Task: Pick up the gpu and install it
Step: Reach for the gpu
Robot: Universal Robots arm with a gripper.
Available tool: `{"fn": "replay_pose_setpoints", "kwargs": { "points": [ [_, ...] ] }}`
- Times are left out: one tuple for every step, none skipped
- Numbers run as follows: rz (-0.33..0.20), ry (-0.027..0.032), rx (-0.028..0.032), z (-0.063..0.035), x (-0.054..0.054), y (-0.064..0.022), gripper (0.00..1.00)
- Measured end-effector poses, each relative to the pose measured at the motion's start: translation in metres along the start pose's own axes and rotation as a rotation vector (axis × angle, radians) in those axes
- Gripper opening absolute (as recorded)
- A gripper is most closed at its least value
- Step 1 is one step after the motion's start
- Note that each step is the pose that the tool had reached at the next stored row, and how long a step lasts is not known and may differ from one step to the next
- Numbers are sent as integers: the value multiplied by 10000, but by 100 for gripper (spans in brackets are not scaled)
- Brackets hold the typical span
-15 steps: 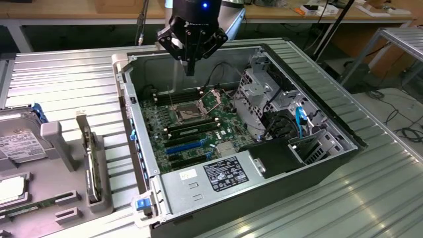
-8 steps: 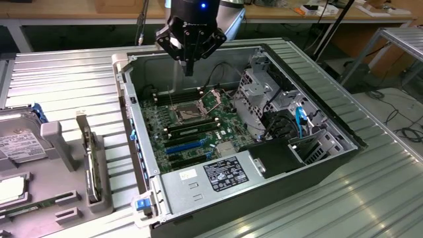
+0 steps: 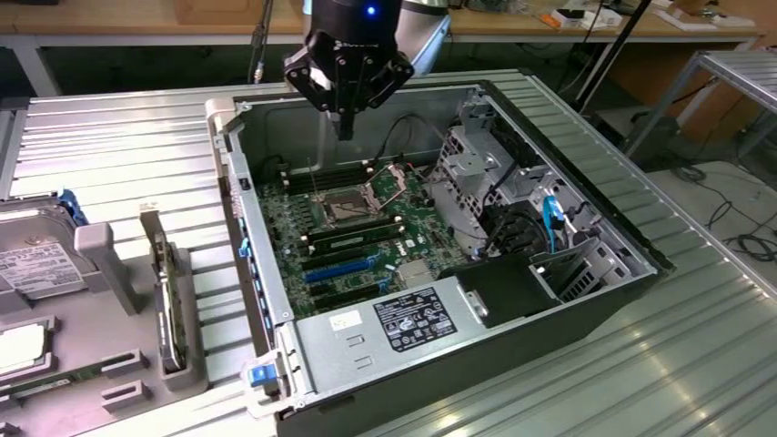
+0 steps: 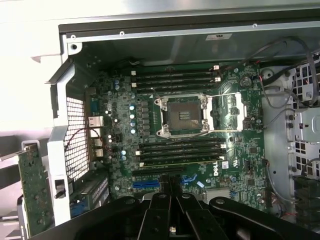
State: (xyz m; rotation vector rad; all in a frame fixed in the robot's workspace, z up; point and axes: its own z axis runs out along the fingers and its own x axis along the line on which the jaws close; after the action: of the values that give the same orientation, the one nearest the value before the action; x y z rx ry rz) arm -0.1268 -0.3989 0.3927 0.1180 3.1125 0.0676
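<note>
The gpu stands on its edge in a grey holder, outside the open computer case on the exterior view's left. In the wrist view the gpu appears as a thin board with a metal end bracket beside the case's rear wall. My gripper hangs above the far end of the case, over the motherboard, well apart from the gpu. Its fingers are shut together with nothing between them. Blue and black expansion slots lie just in front of the fingers.
A silver hard drive with a white label lies at the exterior view's far left. Inside the case are a CPU socket, memory slots, a metal drive cage, cables and a power supply. The case sits on a ribbed metal table.
</note>
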Motion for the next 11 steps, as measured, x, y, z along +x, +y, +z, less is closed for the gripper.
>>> {"fn": "replay_pose_setpoints", "kwargs": {
  "points": [
    [0,0,0,0,3,0,11],
    [0,0,0,1,5,0,11],
    [0,0,0,1,8,-1,11],
    [0,0,0,2,11,-1,11],
    [0,0,0,3,21,-2,11],
    [0,0,0,3,27,-2,11],
    [0,0,0,4,32,-3,11],
    [-1,0,0,4,38,-3,11],
    [0,0,-1,5,45,-4,11],
    [0,0,0,5,58,-5,11],
    [0,0,0,6,70,-6,11]
  ]
}}
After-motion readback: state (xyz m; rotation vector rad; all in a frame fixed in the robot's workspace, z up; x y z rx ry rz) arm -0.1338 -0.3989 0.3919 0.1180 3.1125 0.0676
